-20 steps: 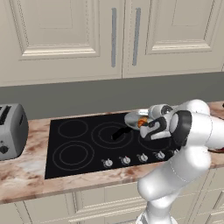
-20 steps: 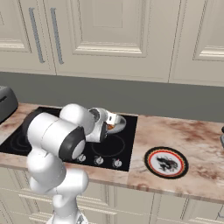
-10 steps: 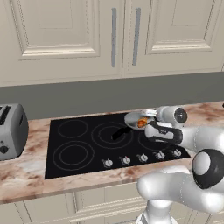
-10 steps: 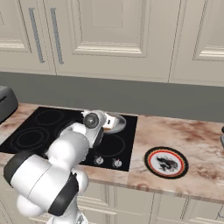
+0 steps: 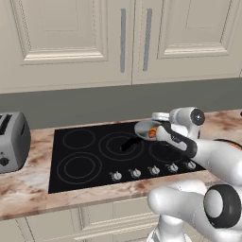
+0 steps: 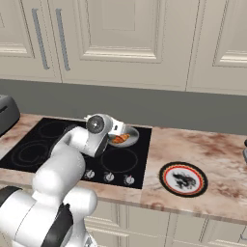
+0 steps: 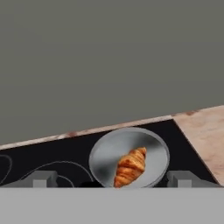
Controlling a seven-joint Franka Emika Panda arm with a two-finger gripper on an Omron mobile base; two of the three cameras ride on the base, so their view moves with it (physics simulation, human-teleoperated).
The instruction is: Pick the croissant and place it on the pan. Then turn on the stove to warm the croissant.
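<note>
Croissant (image 7: 130,166) lies in pan (image 7: 109,151) on stove (image 5: 90,156). Gripper (image 7: 113,180) above it, tips wide apart, holding nothing. Pastry prob. light, flaky; grip mid-body gently.

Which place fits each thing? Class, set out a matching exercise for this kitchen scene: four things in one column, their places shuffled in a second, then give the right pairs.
Things:
1. croissant
2. pan
3. toaster
4. red-rimmed plate

Places:
A. on the marble counter, to the right of the stove
B. lying in the pan
C. on the counter at the stove's left end
D. on the stove's back right burner

Pairs: 1-B, 2-D, 3-C, 4-A
</note>
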